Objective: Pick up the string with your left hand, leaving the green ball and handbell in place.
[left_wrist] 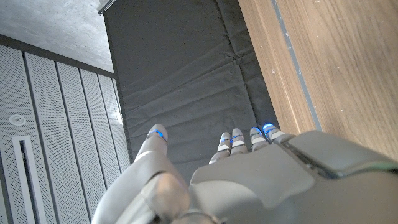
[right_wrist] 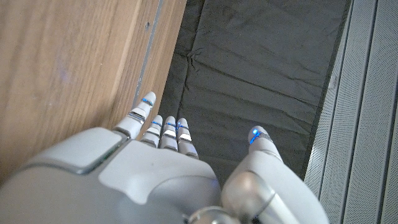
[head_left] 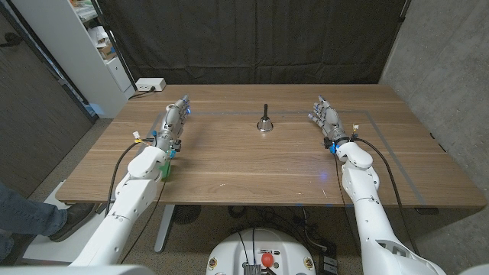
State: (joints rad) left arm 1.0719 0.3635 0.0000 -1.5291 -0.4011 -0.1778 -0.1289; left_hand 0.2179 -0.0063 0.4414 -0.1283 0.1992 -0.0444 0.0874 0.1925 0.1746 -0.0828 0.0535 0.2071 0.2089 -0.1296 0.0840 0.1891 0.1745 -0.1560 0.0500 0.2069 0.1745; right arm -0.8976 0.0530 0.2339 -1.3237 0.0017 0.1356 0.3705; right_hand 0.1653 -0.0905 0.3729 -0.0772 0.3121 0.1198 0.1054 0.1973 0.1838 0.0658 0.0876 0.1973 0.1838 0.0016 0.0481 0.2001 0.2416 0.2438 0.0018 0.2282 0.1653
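A small silver handbell (head_left: 264, 123) stands upright on the wooden table (head_left: 252, 172), at its far middle. My left hand (head_left: 176, 118) is at the far left of the table with its fingers stretched out and apart, holding nothing. In the left wrist view the left hand (left_wrist: 249, 180) points past the table's edge toward a black curtain. A small green thing (head_left: 169, 169) shows beside my left forearm, partly hidden by it. My right hand (head_left: 325, 117) is at the far right, fingers straight and empty. The right hand (right_wrist: 155, 168) also points at the curtain.
A thin taped outline (head_left: 374, 114) runs around the table's working area. A white shelf unit (head_left: 84, 46) stands beyond the far left corner, and a white power strip (head_left: 150, 85) sits on the table at that corner. A person's leg and shoe (head_left: 38, 218) show at the lower left.
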